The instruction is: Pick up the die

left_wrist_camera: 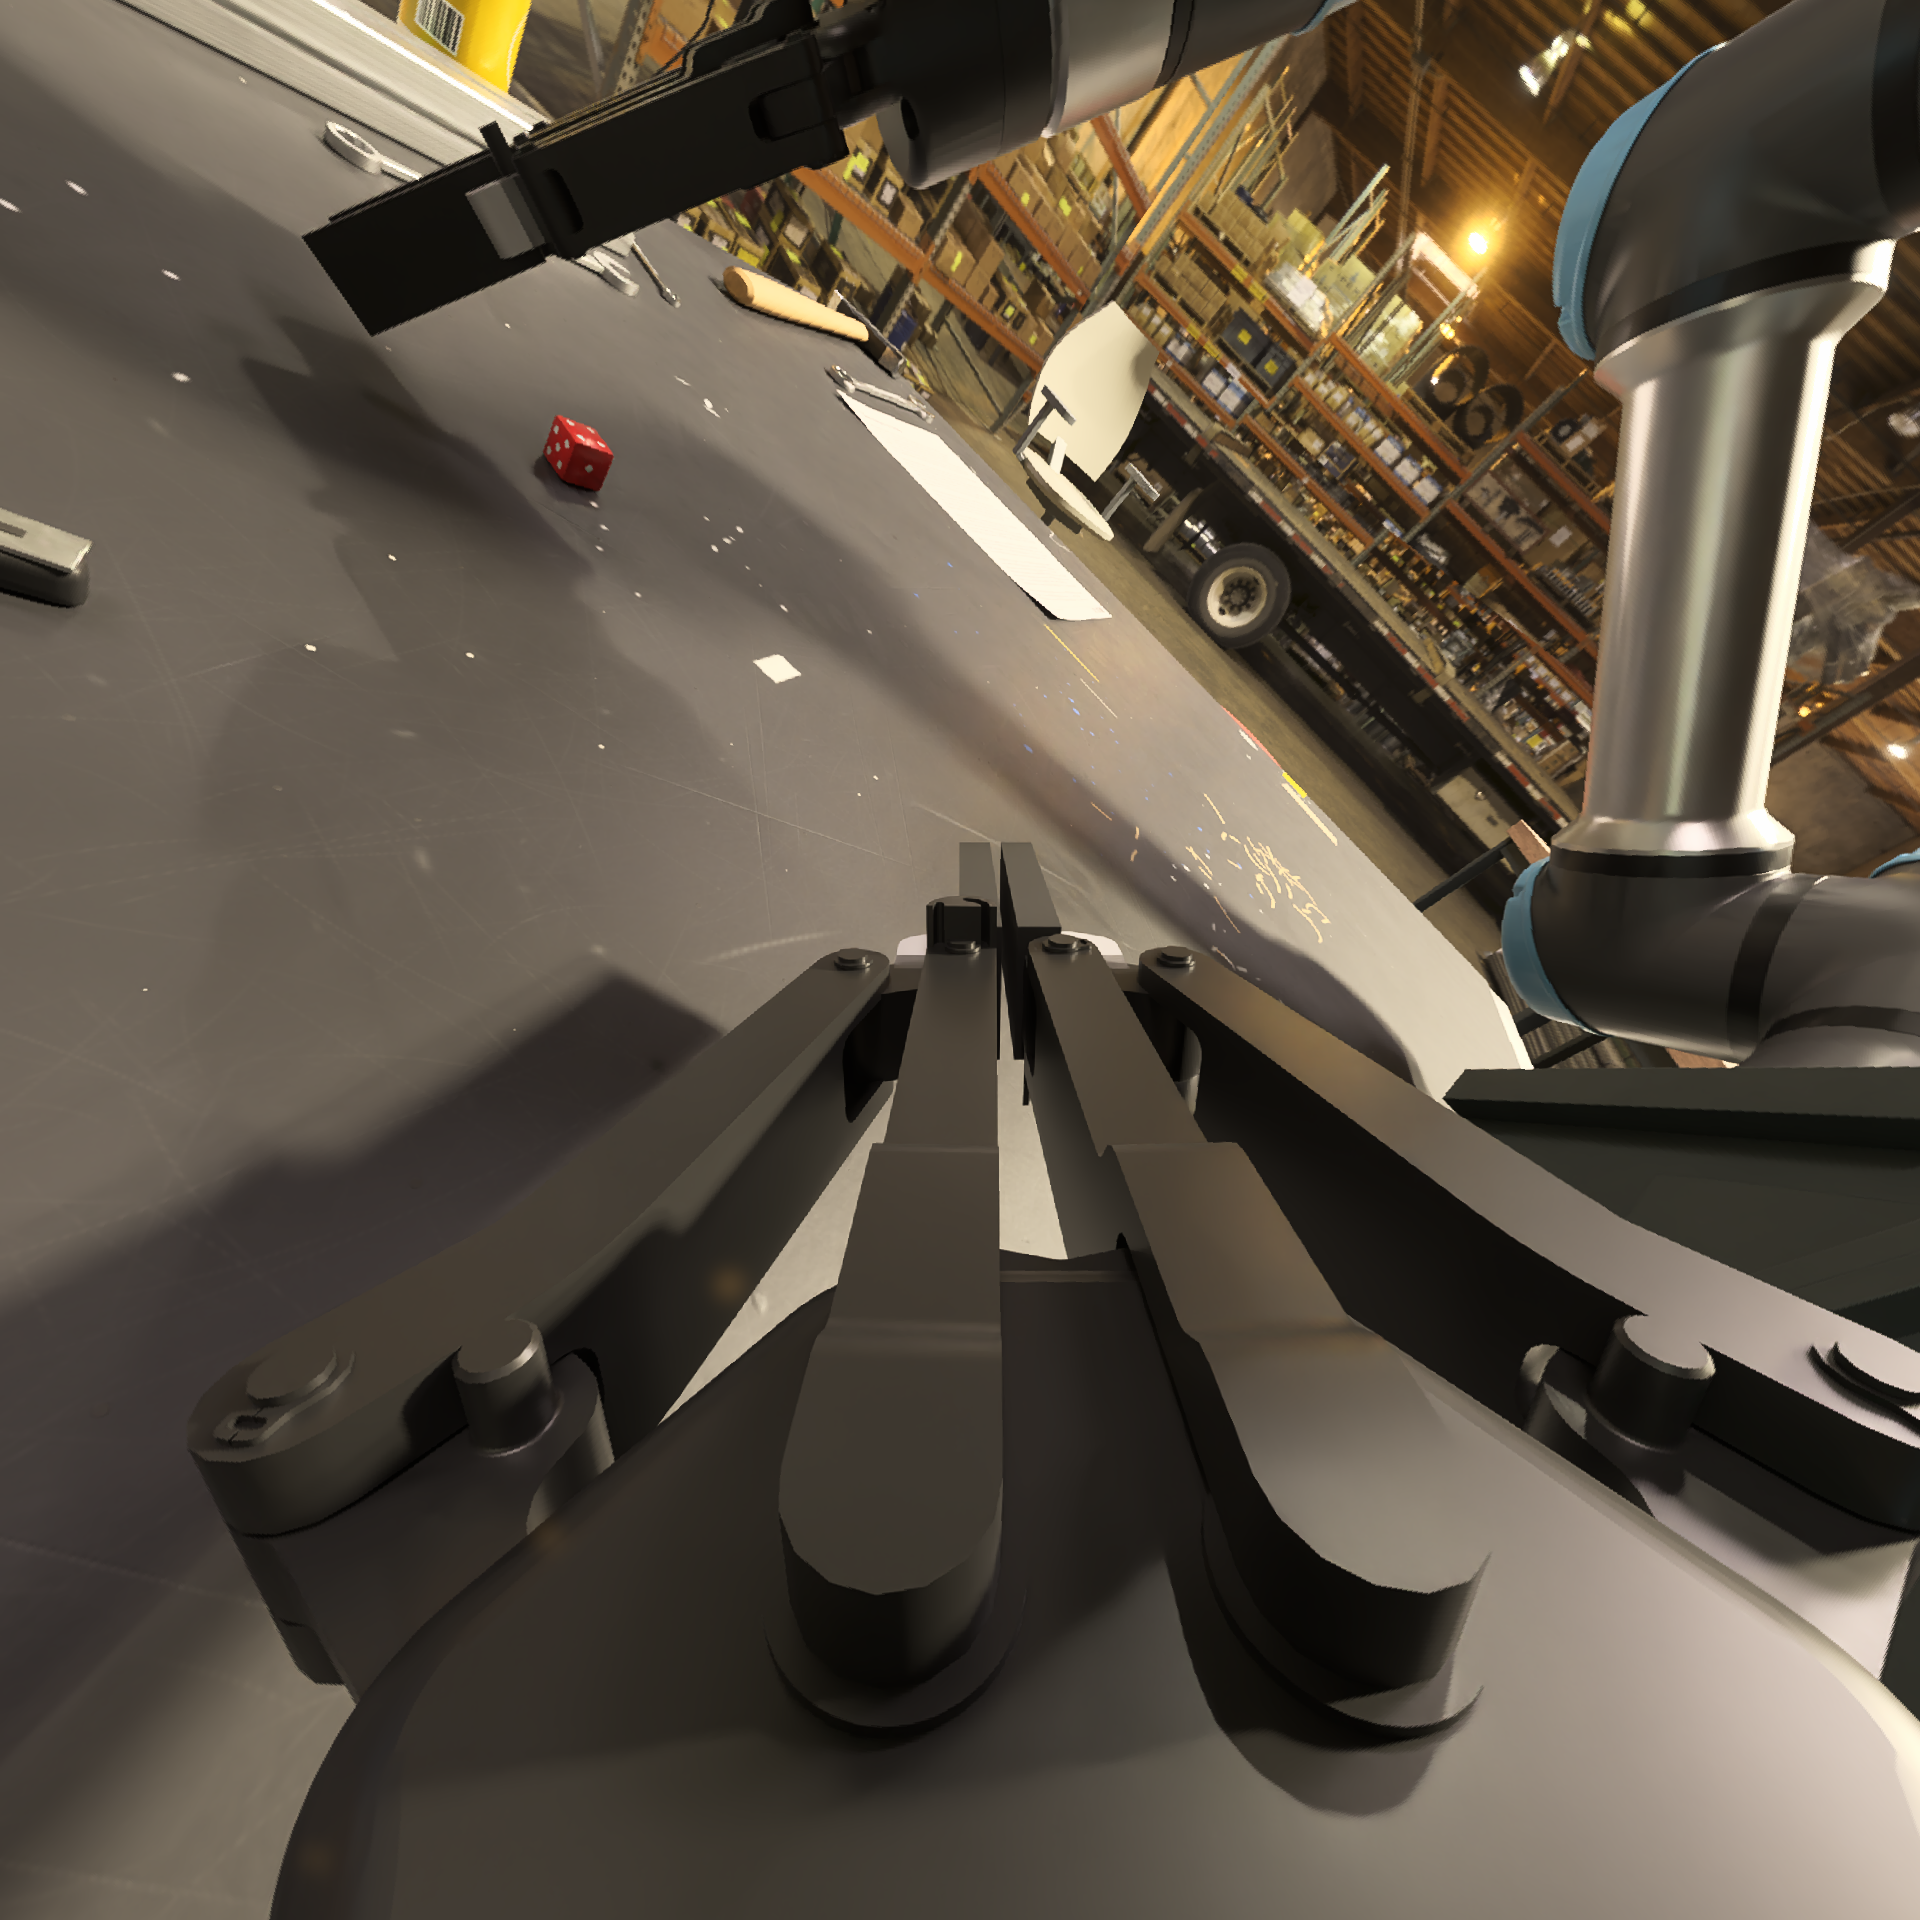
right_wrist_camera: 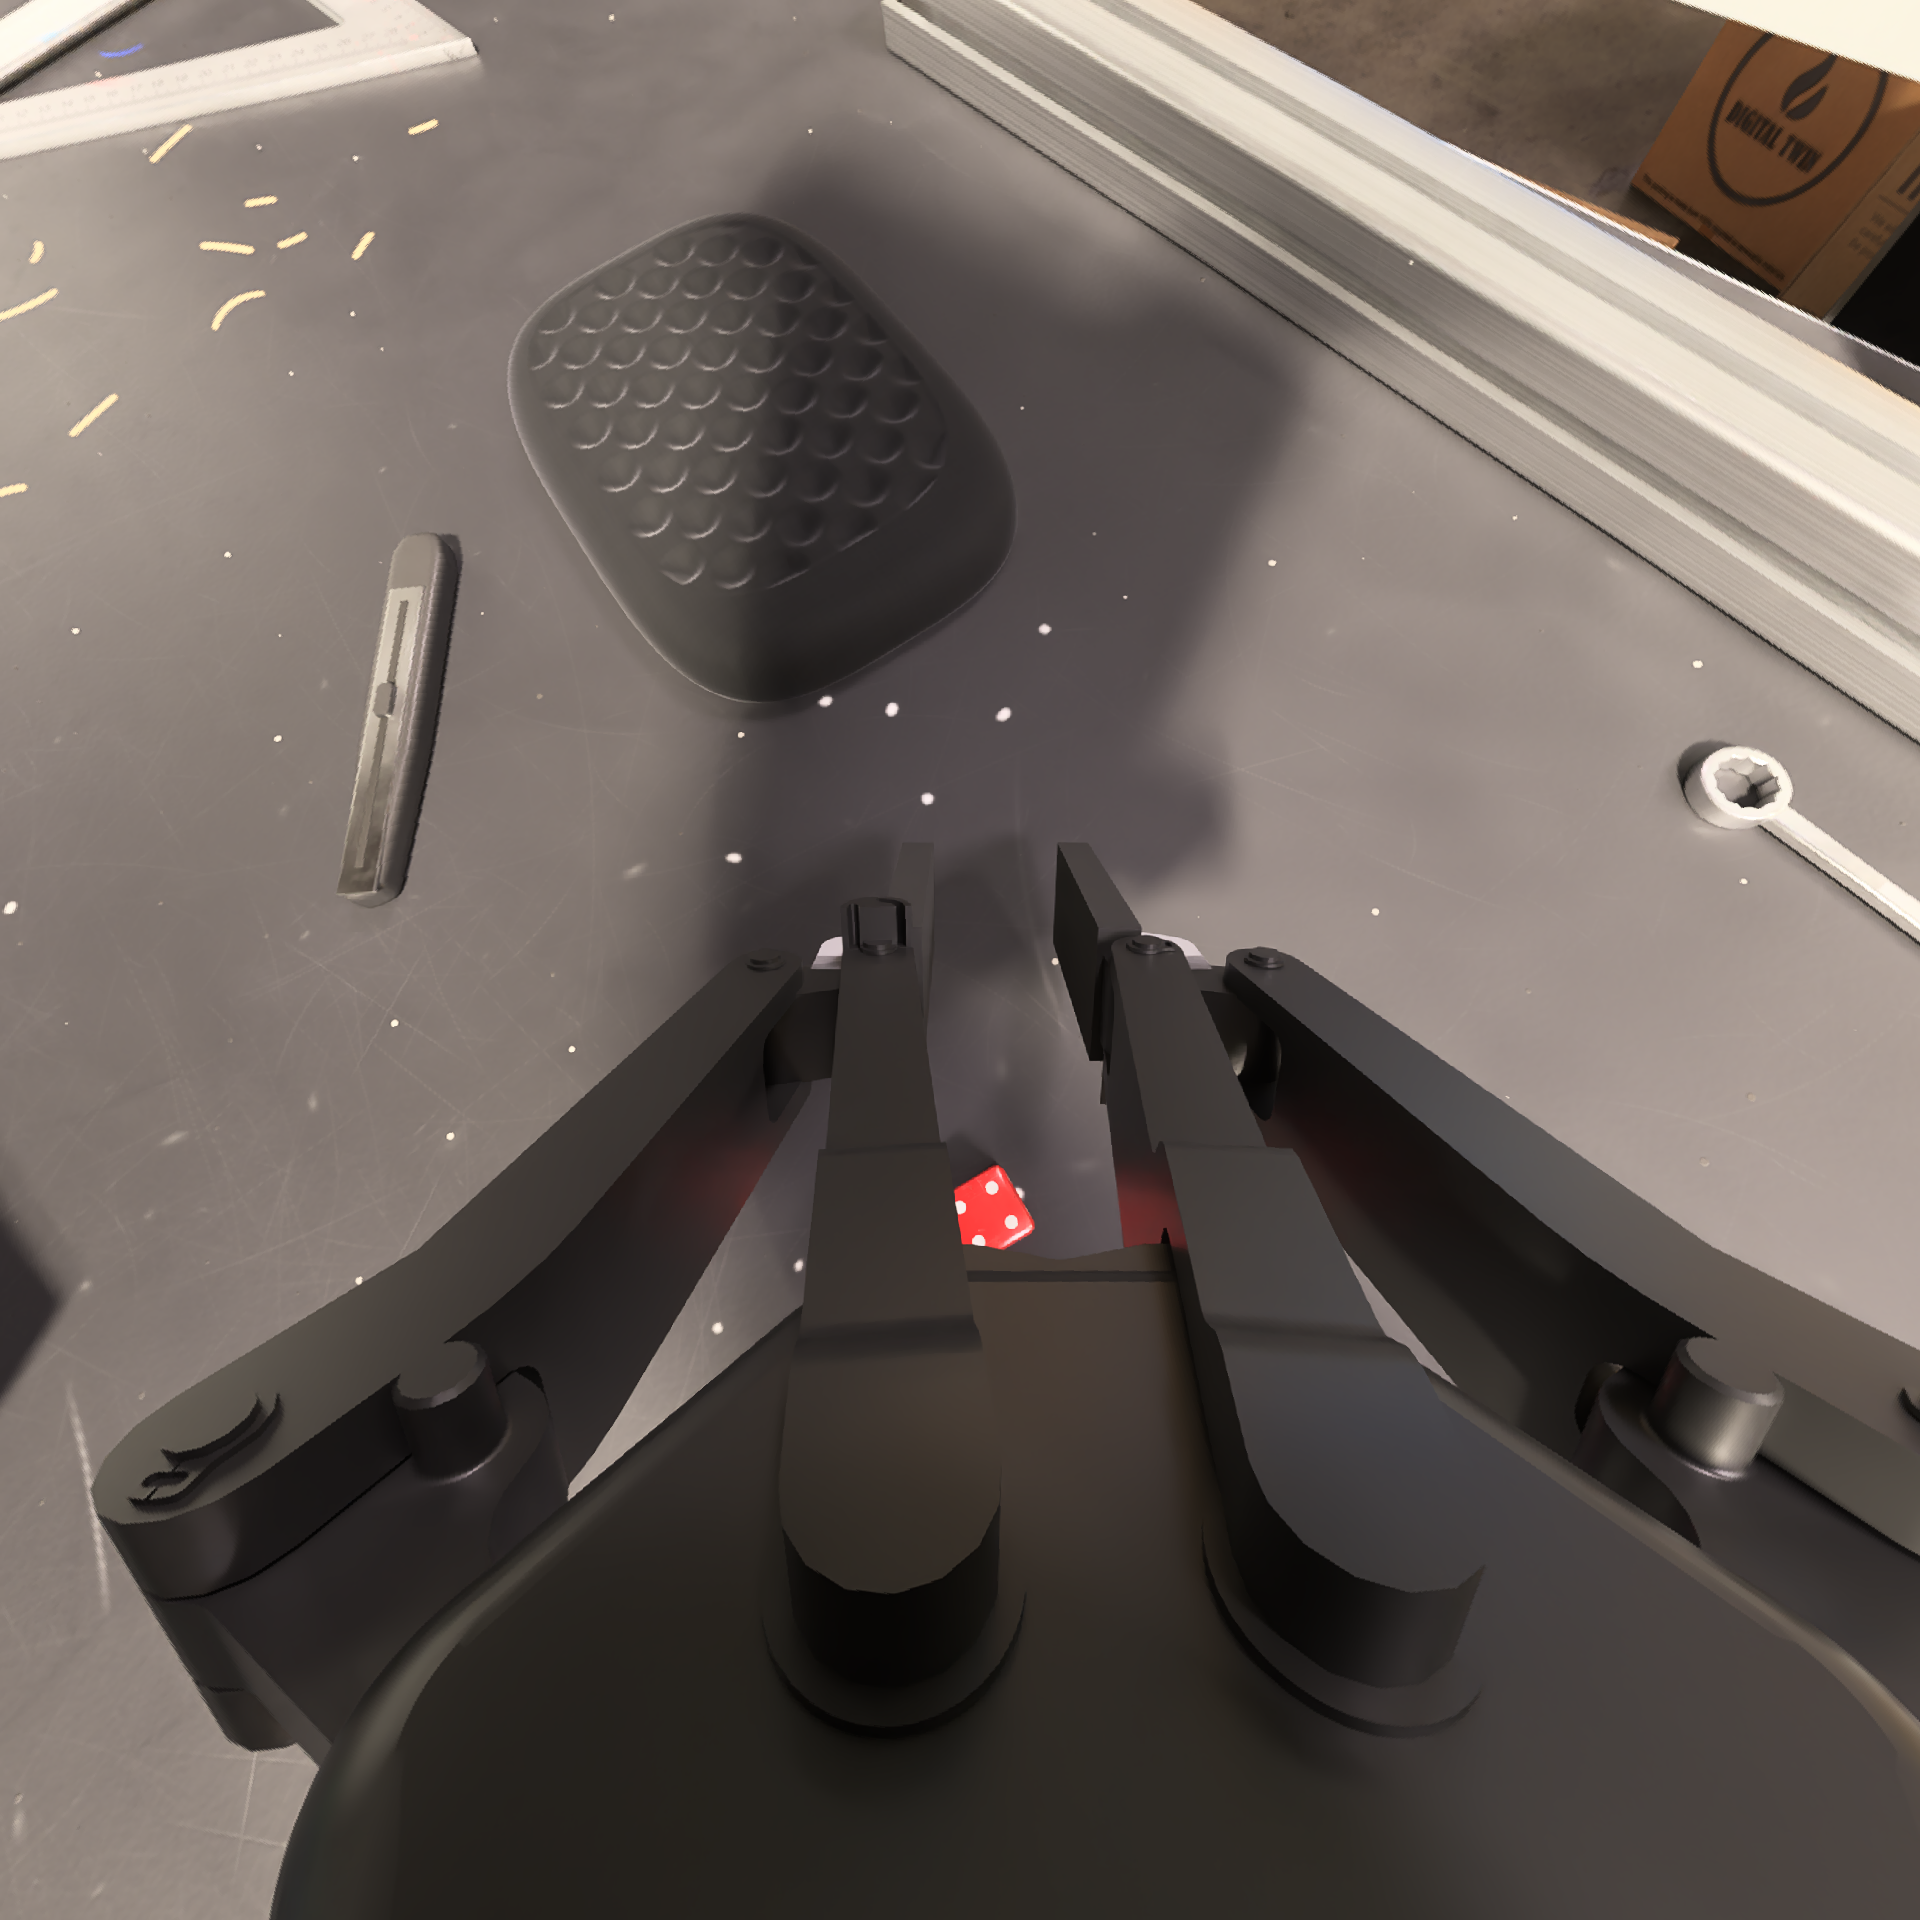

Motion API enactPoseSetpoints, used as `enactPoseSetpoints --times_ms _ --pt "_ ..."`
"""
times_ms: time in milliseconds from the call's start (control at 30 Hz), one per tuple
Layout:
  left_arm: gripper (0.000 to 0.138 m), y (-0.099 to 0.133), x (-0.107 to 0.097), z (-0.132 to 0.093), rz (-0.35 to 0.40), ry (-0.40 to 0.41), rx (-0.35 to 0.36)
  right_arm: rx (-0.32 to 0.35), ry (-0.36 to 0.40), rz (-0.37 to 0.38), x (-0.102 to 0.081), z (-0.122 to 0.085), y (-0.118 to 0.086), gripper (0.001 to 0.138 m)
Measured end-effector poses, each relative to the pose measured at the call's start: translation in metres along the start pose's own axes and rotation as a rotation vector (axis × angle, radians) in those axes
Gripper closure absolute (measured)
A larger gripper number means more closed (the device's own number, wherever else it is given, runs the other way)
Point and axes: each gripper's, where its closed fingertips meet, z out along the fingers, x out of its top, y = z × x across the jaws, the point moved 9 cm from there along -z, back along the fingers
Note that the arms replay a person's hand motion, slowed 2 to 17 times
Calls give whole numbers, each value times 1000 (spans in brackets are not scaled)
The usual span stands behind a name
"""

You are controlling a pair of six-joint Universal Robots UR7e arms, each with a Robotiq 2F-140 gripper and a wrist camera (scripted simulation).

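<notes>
A red die with white pips lies on the dark grey table in the left wrist view. My right gripper hangs in the air above and beyond it there, not touching it. In the right wrist view the die shows on the table between the finger links, well behind the fingertips of my right gripper, whose jaws stand a little apart and hold nothing. My left gripper is shut and empty, low over the table, far from the die.
A dark dimpled pad, a utility knife, a ring wrench and an aluminium rail lie ahead of the right gripper. A clipboard with paper, a wooden handle and the right arm's column stand by the table edge.
</notes>
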Motion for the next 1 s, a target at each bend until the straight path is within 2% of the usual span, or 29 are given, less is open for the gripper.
enactPoseSetpoints --times_ms 633,800,1000 --pt "136 -6 3 -6 -53 48 -13 -51 -60 -55 7 15 0 109" --pt "136 -7 4 -7 -62 62 -16 -41 -72 -50 8 14 0 122" --pt "136 -8 5 -7 -70 65 -14 -25 -75 -57 9 10 -1 125"
